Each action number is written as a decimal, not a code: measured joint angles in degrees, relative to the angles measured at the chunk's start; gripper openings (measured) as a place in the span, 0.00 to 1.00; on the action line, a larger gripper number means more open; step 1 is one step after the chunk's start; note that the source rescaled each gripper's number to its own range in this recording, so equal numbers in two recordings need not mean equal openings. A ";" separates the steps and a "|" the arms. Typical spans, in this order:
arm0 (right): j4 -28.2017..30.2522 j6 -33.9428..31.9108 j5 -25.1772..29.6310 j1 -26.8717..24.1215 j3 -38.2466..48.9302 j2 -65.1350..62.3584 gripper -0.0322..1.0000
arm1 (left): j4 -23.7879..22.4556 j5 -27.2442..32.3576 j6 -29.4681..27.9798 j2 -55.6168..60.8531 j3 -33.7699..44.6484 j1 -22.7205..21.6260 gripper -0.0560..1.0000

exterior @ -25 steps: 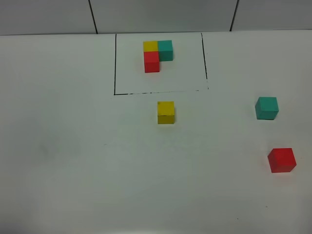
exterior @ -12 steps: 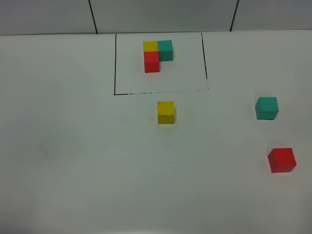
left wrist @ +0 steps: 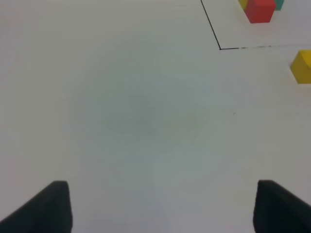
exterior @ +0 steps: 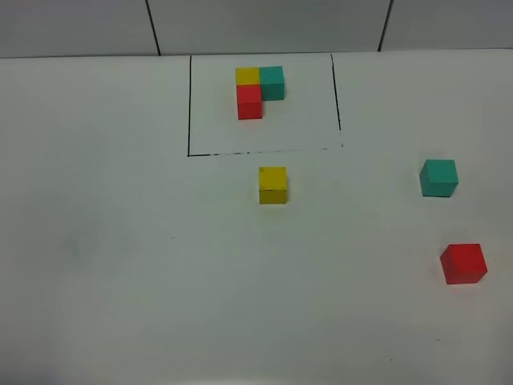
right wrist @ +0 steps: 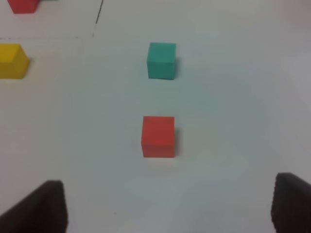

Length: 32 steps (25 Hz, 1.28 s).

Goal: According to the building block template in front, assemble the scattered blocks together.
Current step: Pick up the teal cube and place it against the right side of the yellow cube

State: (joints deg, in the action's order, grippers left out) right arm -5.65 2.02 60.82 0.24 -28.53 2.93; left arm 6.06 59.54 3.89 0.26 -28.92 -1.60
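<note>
White tabletop (exterior: 96,241) fills almost all of my overhead view, with a strip of grey wall (exterior: 80,24) along the top edge. Starting from the left, my left gripper (left wrist: 163,208) shows only through its own wrist camera. Its two dark fingertips (left wrist: 48,208) are spread wide with only bare table between them, so it holds nothing. Moving to the upper centre of the overhead frame, a thin black frame (exterior: 189,104) is drawn down the left, along the bottom and up the right. Inside it sits the template (exterior: 258,90): a yellow block with a teal one touching its right side and a red one touching it from below, making an L. Just under the frame's lower line, near the middle of the picture and clear of the line, the loose yellow cube (exterior: 272,184) sits alone. Well off to the right at about the same height is the teal cube (exterior: 438,177). The red cube (exterior: 463,263) lies below it and slightly further right, toward the lower right, apart from it. My right gripper (right wrist: 170,208) is likewise spread wide and empty in its wrist camera. The red cube lies ahead of its gap with the teal cube beyond, and it touches neither.
</note>
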 joint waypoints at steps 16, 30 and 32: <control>0.00 0.00 0.00 0.00 0.00 0.00 0.74 | -0.42 0.00 0.00 0.00 0.00 0.00 0.72; 0.20 0.00 0.00 0.00 0.00 0.00 0.74 | -1.06 0.00 0.00 0.00 0.00 0.00 0.72; 0.20 0.00 0.00 0.00 0.00 0.00 0.74 | -1.06 0.00 0.00 0.00 0.00 0.00 0.72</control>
State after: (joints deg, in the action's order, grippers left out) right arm -5.45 2.02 60.82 0.24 -28.53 2.93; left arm 5.00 59.54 3.89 0.26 -28.92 -1.60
